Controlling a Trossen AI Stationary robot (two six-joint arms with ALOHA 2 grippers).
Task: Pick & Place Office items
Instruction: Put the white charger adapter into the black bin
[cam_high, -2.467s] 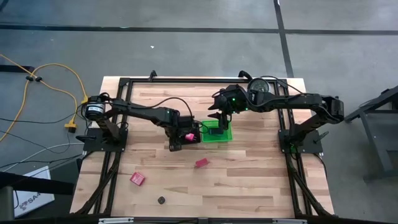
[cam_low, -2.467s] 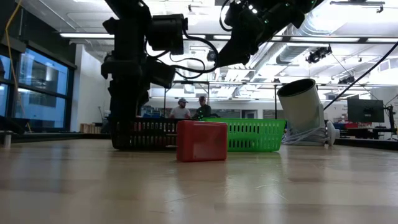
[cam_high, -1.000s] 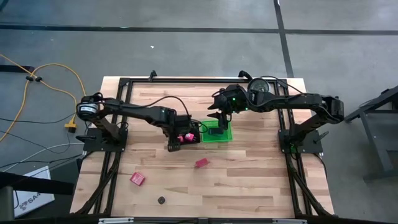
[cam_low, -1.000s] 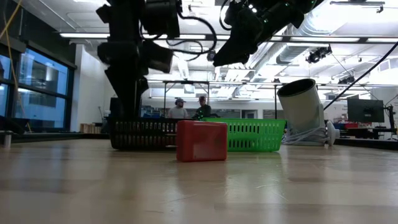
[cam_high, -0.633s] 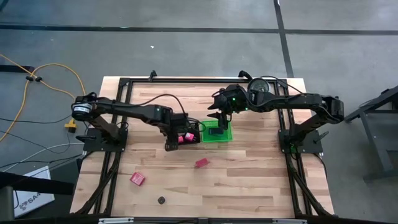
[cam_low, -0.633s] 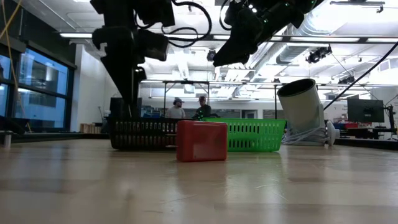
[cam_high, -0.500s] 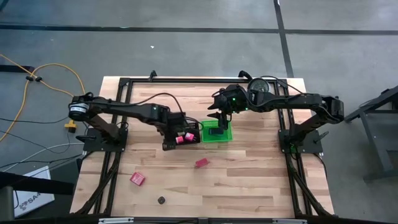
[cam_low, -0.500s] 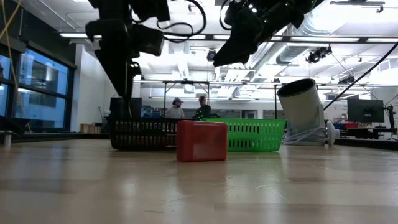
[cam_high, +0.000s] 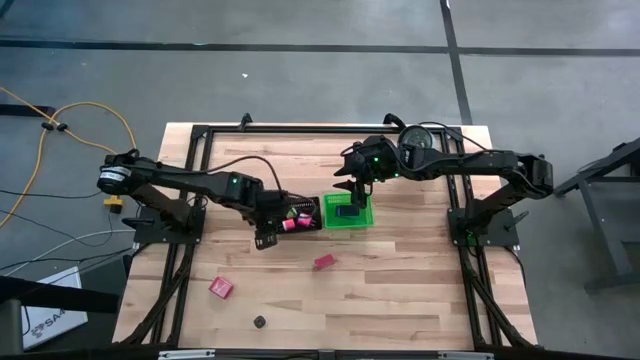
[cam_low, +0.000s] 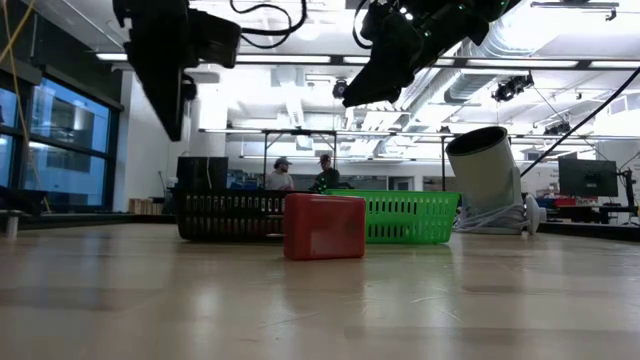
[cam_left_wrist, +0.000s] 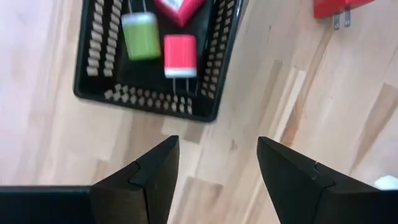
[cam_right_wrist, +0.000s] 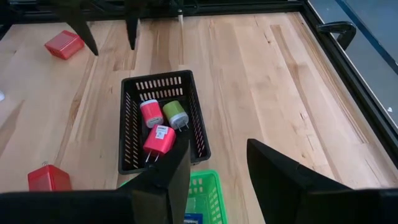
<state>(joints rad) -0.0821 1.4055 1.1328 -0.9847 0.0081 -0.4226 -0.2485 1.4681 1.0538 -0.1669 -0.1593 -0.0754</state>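
— Office items, where? Three in the black mesh tray (cam_right_wrist: 163, 122) near mid-frame of the high view: two pink blocks (cam_right_wrist: 150, 112) (cam_right_wrist: 159, 139) and a green block (cam_right_wrist: 175, 114) lying close together. A dark piece (cam_high: 343, 212) in the green bin (cam_high: 364, 216) just right of the tray, possibly blue, hard to tell from above.

— And outside the trays?

— A small red block (cam_high: 323, 262) lower centre on the table (cam_high: 400, 290), a larger red block (cam_high: 221, 287) lower left, a tiny black round bit (cam_high: 260, 322) near the bottom edge.

— Left gripper (cam_high: 264, 238)?

— Just left of the mesh tray, above bare wood, jaws partly open and holding nothing.

— Right gripper (cam_high: 345, 180)?

— Above the upper edge of the green bin, jaws parted, empty too.
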